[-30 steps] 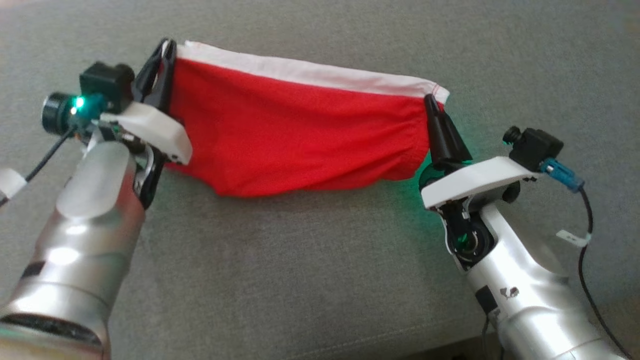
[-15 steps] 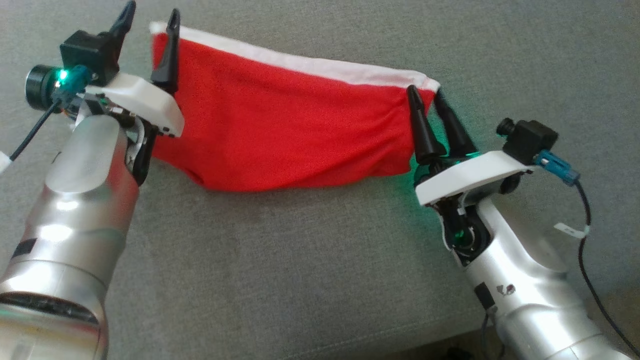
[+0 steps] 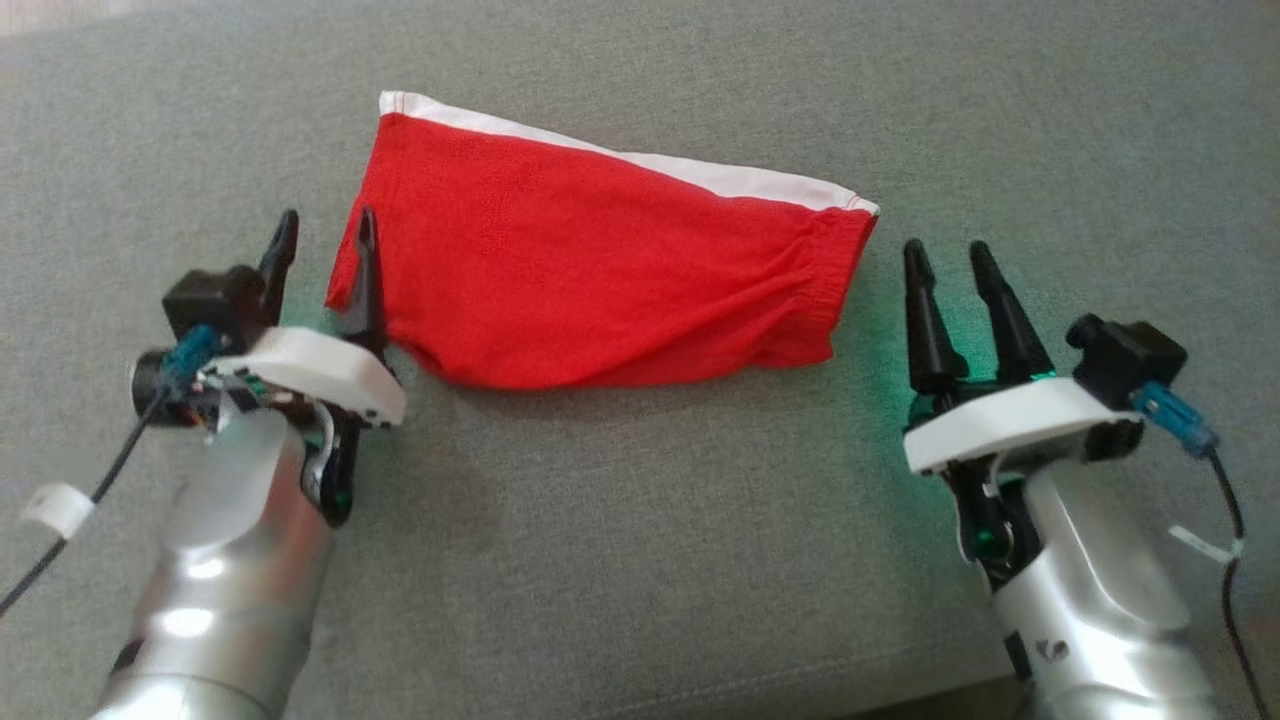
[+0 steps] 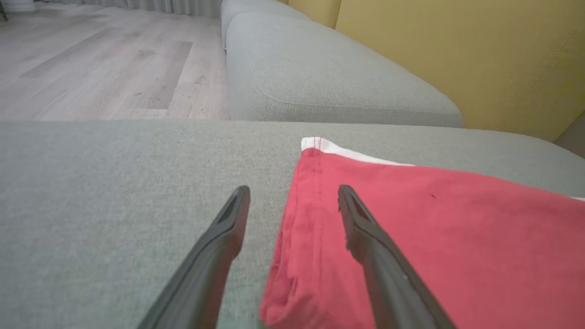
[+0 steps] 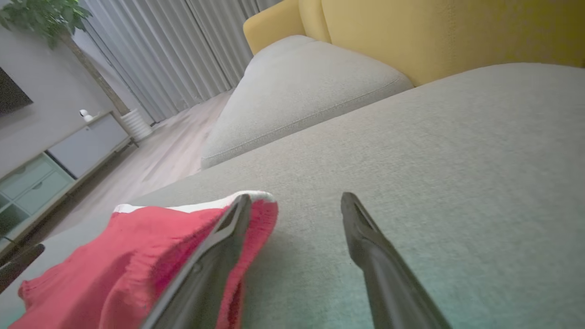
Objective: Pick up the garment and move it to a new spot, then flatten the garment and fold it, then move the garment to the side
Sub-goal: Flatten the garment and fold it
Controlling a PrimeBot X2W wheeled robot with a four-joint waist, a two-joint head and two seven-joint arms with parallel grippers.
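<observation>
The garment [image 3: 600,260], red with a white band along its far edge, lies spread on the grey sofa cushion [image 3: 640,540]. My left gripper [image 3: 327,225] is open at the garment's left end, with its inner finger [image 3: 365,270] over the red edge. In the left wrist view, the garment [image 4: 434,237] lies under the left gripper [image 4: 294,189], its hem running between the two fingers. My right gripper [image 3: 945,250] stands open just right of the garment, apart from it. In the right wrist view, the garment [image 5: 137,256] lies to the left of the right gripper [image 5: 296,196], partly behind one finger.
A yellow backrest [image 4: 457,55] rises behind the cushion, and a second grey cushion [image 4: 320,73] lies beyond it. Wooden floor [image 4: 91,68], a low cabinet [image 5: 68,151], a potted plant [image 5: 41,18] and curtains lie past the sofa. The cushion's front edge [image 3: 900,695] is near me.
Both grippers opened and let go of the garment's two ends, then drew back toward me. The garment now lies loose on the cushion.
</observation>
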